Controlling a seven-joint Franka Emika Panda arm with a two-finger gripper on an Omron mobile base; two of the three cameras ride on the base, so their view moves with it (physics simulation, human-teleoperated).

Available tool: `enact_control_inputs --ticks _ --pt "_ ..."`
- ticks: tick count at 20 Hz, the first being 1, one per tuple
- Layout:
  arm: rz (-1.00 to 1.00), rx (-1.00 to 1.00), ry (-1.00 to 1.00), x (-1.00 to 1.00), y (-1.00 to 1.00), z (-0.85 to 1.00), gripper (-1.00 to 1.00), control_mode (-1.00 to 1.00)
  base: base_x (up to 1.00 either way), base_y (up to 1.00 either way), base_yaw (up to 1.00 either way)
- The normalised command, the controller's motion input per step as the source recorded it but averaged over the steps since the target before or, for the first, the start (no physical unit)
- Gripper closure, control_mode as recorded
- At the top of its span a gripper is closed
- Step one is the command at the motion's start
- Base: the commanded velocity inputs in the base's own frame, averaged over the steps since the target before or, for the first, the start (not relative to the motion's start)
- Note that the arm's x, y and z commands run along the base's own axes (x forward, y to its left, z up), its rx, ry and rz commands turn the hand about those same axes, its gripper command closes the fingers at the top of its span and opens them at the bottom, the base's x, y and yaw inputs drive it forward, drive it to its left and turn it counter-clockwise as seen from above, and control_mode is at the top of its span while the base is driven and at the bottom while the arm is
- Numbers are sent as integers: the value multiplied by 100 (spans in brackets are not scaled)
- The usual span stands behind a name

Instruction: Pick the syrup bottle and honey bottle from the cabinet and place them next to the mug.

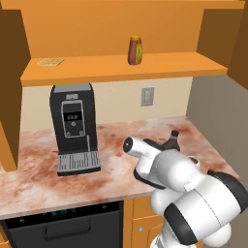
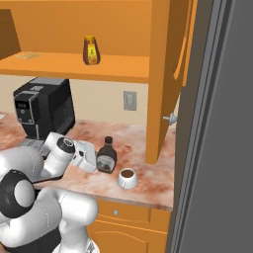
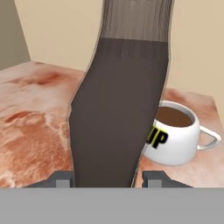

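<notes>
**Syrup bottle gripped beside the mug on the marbled counter**

Syrup bottle [image 3: 120, 109] looms largest in the hand view, its dark brown body rising between the two finger tips [image 3: 61, 178] at the bottom edge. The gripper [image 2: 90, 159] is clenched on the bottle, holding it upright on the reddish marbled counter [image 2: 138, 143]. From the right base view the bottle's black cap and white label show just beside the white hand.

Just to the right of the bottle, as that view has it, stands the mug [image 2: 127, 178], white, round and holding dark brown liquid. Bottle and mug are close together; whether they touch cannot be told. In the hand view the mug peeks out from behind the bottle with its handle turned away and yellow lettering on its side.

Farther from the mug, toward the wall, a black coffee machine [image 1: 73, 127] stands on the counter. Above the mug, the honey bottle [image 1: 134, 50] stands upright on the open shelf of the orange cabinet [image 1: 121, 68], amber with a yellowish cap. A wall outlet [image 1: 147, 96] sits below that shelf, behind the mug.
</notes>
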Motion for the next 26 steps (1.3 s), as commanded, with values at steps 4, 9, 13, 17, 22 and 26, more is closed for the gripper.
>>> enact_control_inputs --ticks 4,9,13,17,22,26 --pt "0 -1 1 10 -2 0 100 -100 0 0 0" --pt "0 0 0 23 -5 0 100 -100 0 0 0" --pt "0 0 0 18 -14 0 100 -100 0 0 0" --pt "-1 0 1 11 -14 0 100 -100 0 0 0" --pt "-1 0 0 0 -3 -3 100 -100 0 0 0" --pt "0 -1 1 0 0 -24 100 -100 0 0 0"
